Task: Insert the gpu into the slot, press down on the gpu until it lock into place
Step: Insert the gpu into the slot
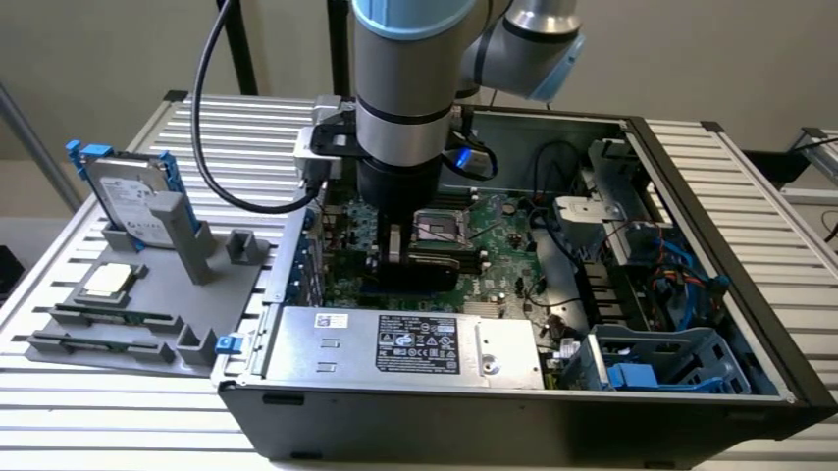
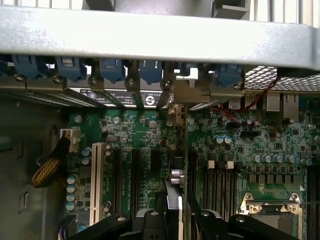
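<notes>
The arm [image 1: 403,88] stands almost vertical over the open computer case [image 1: 524,422] on the slatted surface [image 1: 118,412]. Its wrist points straight down at the green motherboard [image 1: 504,231], just beside the CPU socket [image 1: 443,226] and behind the silver power supply [image 1: 406,343]. The pincer [image 2: 175,222] is partly closed, one black finger on each side of the gpu [image 2: 176,185], which it grips by its thin body. The card is seen edge-on among the dark expansion connectors, and its metal bracket [image 2: 176,112] reaches the rear wall of the case. Whether the card's lower edge is already in the slot cannot be told, since the card covers that strip. To do this step well, I judge the card should stay upright and parallel to the neighbouring connectors, with its bracket in line with the rear opening. The push should go straight down and evenly along the card, without rocking.
</notes>
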